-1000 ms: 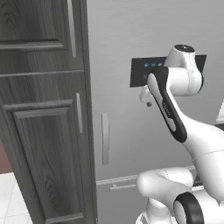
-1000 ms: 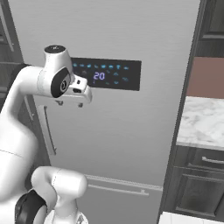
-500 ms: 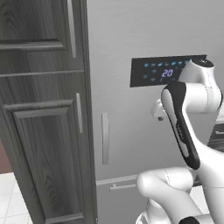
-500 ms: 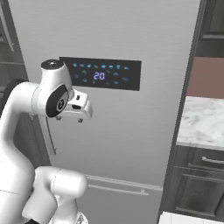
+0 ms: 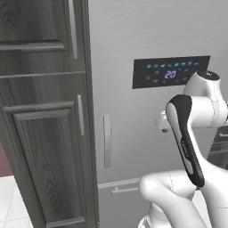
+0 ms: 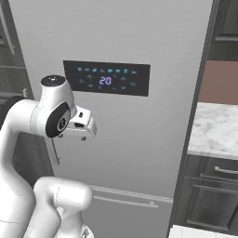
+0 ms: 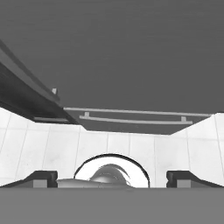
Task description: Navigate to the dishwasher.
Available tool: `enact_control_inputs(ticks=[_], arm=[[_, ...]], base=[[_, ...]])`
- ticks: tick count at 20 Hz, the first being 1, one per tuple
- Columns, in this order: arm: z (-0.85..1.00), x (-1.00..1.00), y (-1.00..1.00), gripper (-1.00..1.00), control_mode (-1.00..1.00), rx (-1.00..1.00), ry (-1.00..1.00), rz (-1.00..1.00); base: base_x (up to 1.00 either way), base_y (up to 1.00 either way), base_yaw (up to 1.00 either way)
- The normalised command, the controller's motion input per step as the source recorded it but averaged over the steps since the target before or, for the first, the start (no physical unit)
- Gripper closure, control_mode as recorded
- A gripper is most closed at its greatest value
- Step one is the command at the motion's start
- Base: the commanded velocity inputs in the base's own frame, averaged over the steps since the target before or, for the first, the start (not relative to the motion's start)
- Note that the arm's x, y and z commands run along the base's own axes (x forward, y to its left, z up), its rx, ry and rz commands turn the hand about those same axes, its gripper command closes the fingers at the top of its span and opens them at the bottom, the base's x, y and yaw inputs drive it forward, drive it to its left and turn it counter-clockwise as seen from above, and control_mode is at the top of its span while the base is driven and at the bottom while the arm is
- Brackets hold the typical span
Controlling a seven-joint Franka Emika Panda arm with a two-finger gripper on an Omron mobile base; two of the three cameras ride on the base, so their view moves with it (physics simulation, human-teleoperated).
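Directly ahead of the base, a tall grey refrigerator (image 6: pixel 139 139) with a lit control panel (image 6: pixel 107 78) fills the way, flanked by dark wood cabinets (image 5: pixel 42 116) and a marble counter (image 6: pixel 214 132). The gripper (image 7: pixel 112 179), empty, points down at the floor with fingertips (image 7: pixel 40 177) spread wide. Which way the black-fronted dishwasher lies cannot be told from here; the base likely must turn.

A flat grey appliance front (image 7: pixel 113 48) spans the upper area. A horizontal silver bar handle (image 7: pixel 133 119) sits near its lower edge. Pale tiled floor (image 7: pixel 197 144) lies below, with the two dark finger tips (image 7: pixel 39 178) spread wide apart.
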Motion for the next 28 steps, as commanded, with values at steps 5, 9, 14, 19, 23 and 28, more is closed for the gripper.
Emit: enact_control_inputs(ticks=[5, 9, 14, 19, 23, 28], arm=[[0.0, 0.0, 0.0, -1.0, 1.0, 0.0, 0.0, 0.0], [0.0, 0.0, 0.0, -1.0, 1.0, 0.0, 0.0, 0.0], [0.0, 0.0, 0.0, -1.0, 1.0, 0.0, 0.0, 0.0], [0.0, 0.0, 0.0, -1.0, 1.0, 0.0, 0.0, 0.0], [0.0, 0.0, 0.0, -1.0, 1.0, 0.0, 0.0, 0.0], [0.0, 0.0, 0.0, -1.0, 1.0, 0.0, 0.0, 0.0]], base=[[-0.17, -0.02, 0.0], [-0.27, -0.29, 0.0], [-0.28, -0.63, -0.02], [-0.3, -0.87, -0.07], [-0.4, -0.91, -0.18], [-0.41, -0.82, -0.32]])
